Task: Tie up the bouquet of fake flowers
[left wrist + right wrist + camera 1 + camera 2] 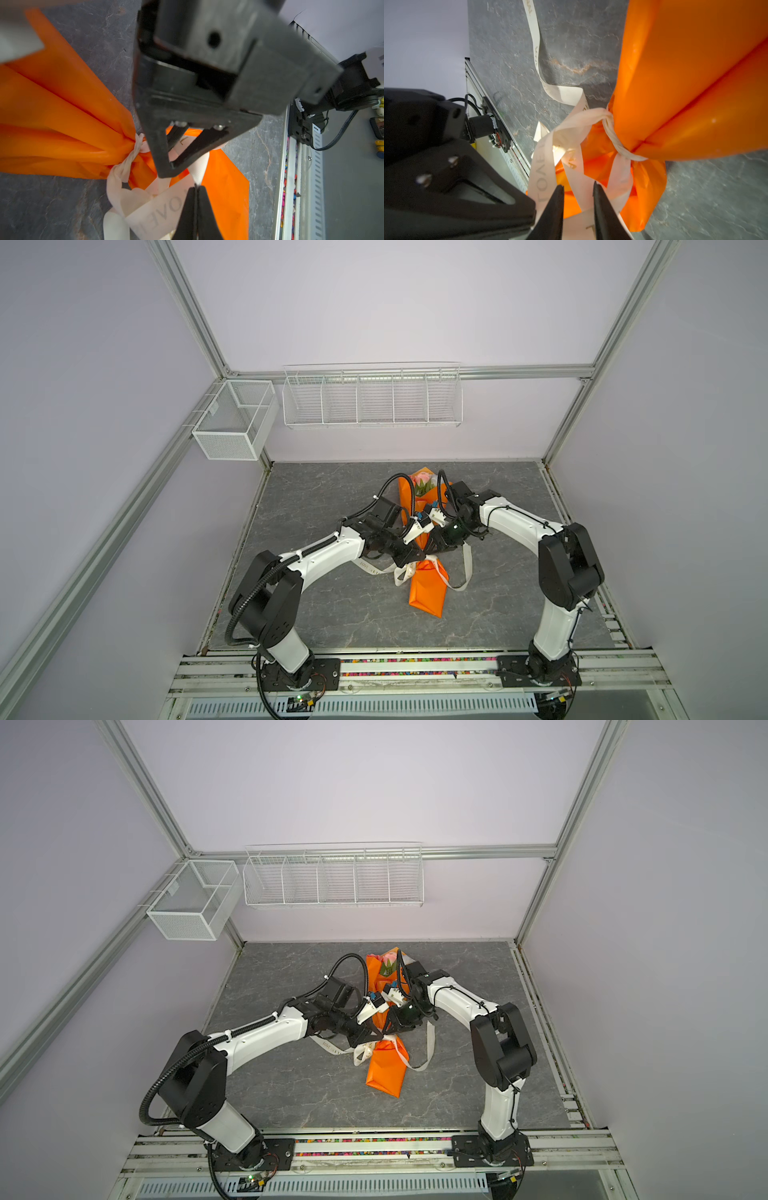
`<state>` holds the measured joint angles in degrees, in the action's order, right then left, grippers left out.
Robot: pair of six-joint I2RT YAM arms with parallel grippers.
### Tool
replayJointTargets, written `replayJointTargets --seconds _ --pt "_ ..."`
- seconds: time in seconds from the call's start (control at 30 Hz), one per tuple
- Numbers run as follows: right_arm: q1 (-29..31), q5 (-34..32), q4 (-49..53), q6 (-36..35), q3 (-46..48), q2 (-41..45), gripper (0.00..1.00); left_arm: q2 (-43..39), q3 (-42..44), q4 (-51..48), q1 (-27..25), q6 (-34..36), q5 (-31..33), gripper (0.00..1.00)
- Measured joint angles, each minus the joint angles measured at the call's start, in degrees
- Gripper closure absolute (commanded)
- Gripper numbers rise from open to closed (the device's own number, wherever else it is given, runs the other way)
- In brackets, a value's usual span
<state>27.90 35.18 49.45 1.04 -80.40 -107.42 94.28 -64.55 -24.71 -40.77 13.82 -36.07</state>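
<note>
Left gripper (195, 188) pinches ribbon (158, 209) shut, right gripper (577, 185) narrowly parted around it; top views hide this.

A robotics lab cell: aluminium frame posts (196, 319) and lilac panels (395, 302) enclose the grey surface (332, 614); wire baskets (372, 400) hang behind it.

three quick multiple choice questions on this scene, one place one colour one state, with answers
1. The bouquet lies: A) in the middle of the table B) at its left edge C) off it
2. Its paper wrap is: A) blue B) orange C) green
3. The left gripper is: A) wide open B) out of view C) shut on the ribbon
Answers: A, both top views show it mid-table; B, orange in every view; C, the left wrist view shows its jaws pinching a strand.
</note>
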Motion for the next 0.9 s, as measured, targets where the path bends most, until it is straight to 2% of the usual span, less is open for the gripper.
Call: replayJointTargets --seconds 0.17,0.57,0.9 --pt "0.09 -1.79 2.89 -2.62 -0.28 0.0 0.61 1.57 -1.81 -1.9 0.0 1.33 -0.79 1.0" --pt "1.36 -5.49 4.59 -3.98 -3.72 -0.17 0.62 3.26 -3.52 -3.91 -0.07 1.9 -1.99 1.0" --pt "1.14 -0.68 7.08 -6.49 -7.23 -4.26 0.62 3.23 -4.09 -3.04 -0.81 1.9 -3.15 1.0"
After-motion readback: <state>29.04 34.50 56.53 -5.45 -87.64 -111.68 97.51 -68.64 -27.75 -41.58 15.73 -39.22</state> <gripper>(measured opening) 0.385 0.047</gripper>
